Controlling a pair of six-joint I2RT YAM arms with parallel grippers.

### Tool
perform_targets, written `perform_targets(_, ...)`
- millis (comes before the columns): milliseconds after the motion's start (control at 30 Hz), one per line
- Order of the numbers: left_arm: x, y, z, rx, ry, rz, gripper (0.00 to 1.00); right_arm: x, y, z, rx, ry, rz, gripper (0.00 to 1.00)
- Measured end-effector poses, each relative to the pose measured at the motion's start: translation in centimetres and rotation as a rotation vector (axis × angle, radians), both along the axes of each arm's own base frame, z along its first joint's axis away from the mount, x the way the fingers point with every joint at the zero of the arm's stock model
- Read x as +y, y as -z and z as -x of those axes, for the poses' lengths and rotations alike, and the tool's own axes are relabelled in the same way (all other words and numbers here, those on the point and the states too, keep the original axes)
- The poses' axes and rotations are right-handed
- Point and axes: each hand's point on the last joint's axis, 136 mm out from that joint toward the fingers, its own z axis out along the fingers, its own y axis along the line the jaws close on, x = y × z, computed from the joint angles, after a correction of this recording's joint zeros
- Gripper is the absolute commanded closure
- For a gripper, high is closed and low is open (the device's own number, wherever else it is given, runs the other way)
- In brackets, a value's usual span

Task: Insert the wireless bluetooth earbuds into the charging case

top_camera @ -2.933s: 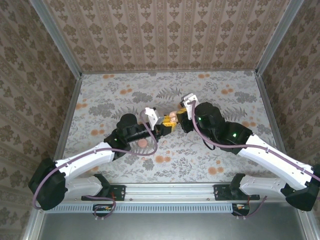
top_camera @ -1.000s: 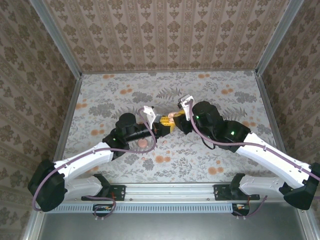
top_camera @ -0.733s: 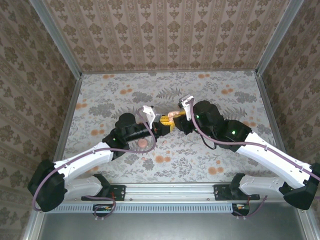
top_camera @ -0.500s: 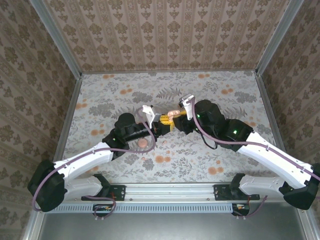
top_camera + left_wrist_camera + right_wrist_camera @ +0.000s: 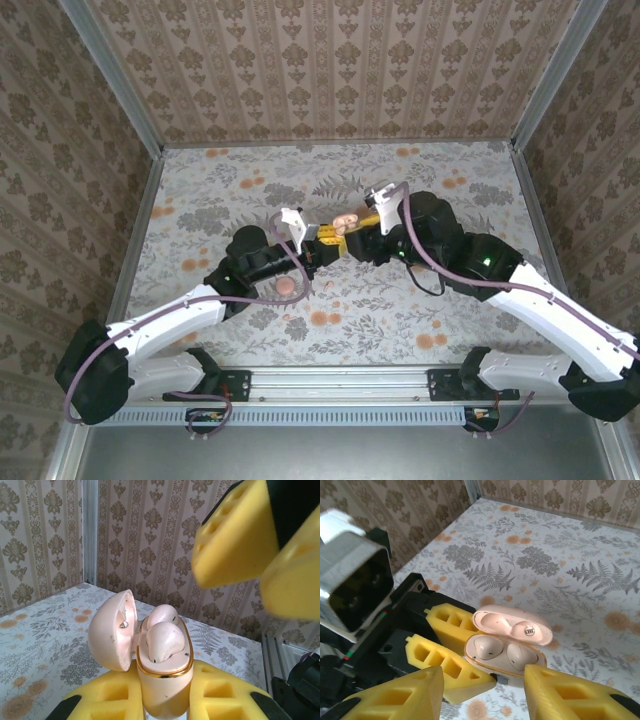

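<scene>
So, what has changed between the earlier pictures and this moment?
The right end effector has opened and drawn back a little, still close to the charging case; it holds nothing. The left end effector stays shut on the open case, almost in the same place, with both earbuds seated inside.

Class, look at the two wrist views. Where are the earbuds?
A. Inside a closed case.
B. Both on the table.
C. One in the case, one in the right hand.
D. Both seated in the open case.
D: both earbuds sit in the wells of the open charging case, which the left hand grips; the right hand is empty.
</scene>
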Motion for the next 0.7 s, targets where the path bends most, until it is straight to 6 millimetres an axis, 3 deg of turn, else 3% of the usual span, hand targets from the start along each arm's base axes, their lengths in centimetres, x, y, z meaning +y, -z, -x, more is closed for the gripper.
perform_targets(167,0.4,-0.7,0.1,-0.017,-0.002,0.015,1.00,-2.0,-1.4,-1.0,0.057,0.068,-0.113,0.52)
perform_targets(367,0.7,-1.0,0.4,-0.029,0.033,0.018,1.00,-4.1,-1.0,-2.9,0.194,0.140,-0.264,0.52)
perform_targets(700,0.4,-0.8,3.0,-0.031,0.203,0.011,1.00,-1.7,1.4,-4.2,0.414,0.063,-0.446,0.53)
